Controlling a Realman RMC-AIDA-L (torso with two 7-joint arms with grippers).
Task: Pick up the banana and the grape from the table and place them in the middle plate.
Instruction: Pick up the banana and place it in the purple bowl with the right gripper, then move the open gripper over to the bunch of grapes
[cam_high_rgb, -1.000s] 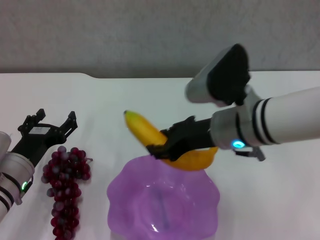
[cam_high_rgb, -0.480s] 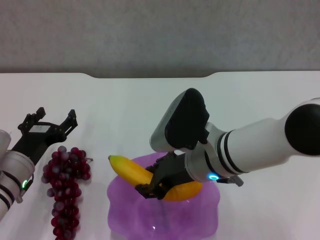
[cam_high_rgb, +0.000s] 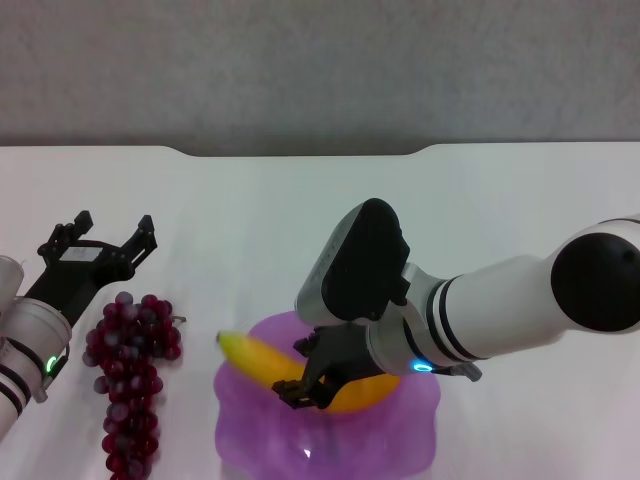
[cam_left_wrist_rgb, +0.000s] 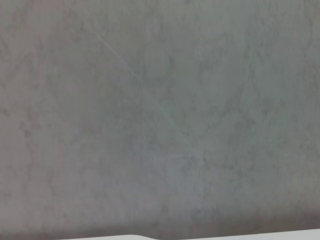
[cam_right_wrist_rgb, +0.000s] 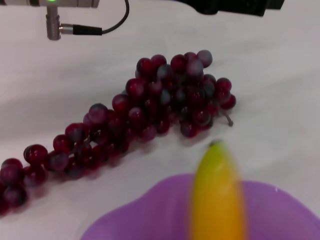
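My right gripper (cam_high_rgb: 312, 378) is shut on the yellow banana (cam_high_rgb: 262, 359) and holds it low inside the purple scalloped plate (cam_high_rgb: 410, 424) at the table's front centre. The banana's tip pokes out over the plate's left rim. In the right wrist view the banana (cam_right_wrist_rgb: 216, 200) lies over the plate (cam_right_wrist_rgb: 135, 220), with the grapes (cam_right_wrist_rgb: 150, 110) beyond. The dark red grape bunch (cam_high_rgb: 130, 375) lies on the white table (cam_high_rgb: 250, 210) left of the plate. My left gripper (cam_high_rgb: 98, 238) is open, just behind the bunch and apart from it.
The table's far edge has a notch against a grey wall (cam_high_rgb: 300, 70). The left wrist view shows that grey wall (cam_left_wrist_rgb: 160, 115) and a strip of the table's edge. My left arm's cable and connector (cam_right_wrist_rgb: 75, 27) show behind the grapes in the right wrist view.
My right gripper has carried the banana down and toward me, from above the plate's far rim into the plate. The left gripper and the grapes have barely moved.
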